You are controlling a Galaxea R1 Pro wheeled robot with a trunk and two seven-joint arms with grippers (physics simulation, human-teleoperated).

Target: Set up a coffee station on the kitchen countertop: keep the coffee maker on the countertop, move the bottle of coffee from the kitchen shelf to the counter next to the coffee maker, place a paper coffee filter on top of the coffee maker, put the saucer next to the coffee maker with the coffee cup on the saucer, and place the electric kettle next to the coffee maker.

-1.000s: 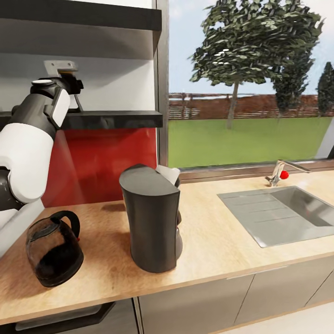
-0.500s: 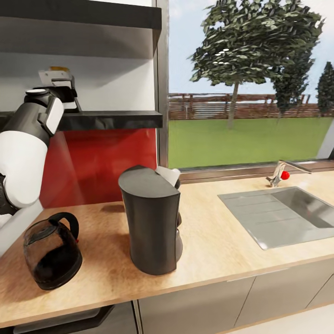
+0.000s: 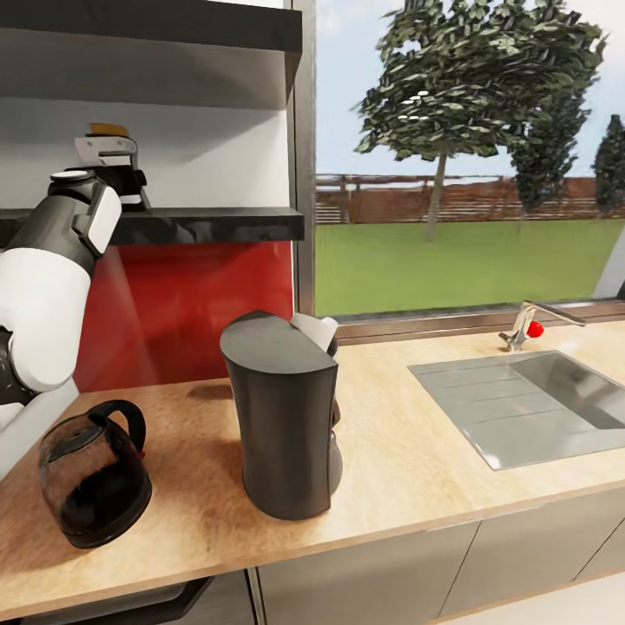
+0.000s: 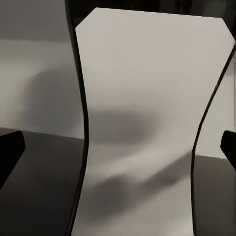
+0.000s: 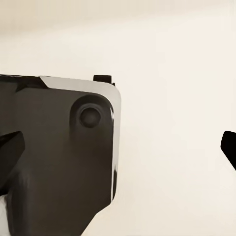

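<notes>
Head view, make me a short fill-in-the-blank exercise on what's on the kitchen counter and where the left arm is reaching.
1. The electric kettle stands on the kitchen countertop, to the ____ of the tall dark grey cylinder in the head view.
2. The left gripper is raised to the black kitchen ____.
3. The backsplash under that board is ____.
4. Set into the countertop on the picture's right is a metal ____.

Missing words: left; shelf; red; sink

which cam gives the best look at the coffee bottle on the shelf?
Left wrist view: the bottle of coffee sits close up between the left pincer fingertips, white label facing. In the head view just its tan cap peeks above the pincer, on the kitchen shelf.
</notes>
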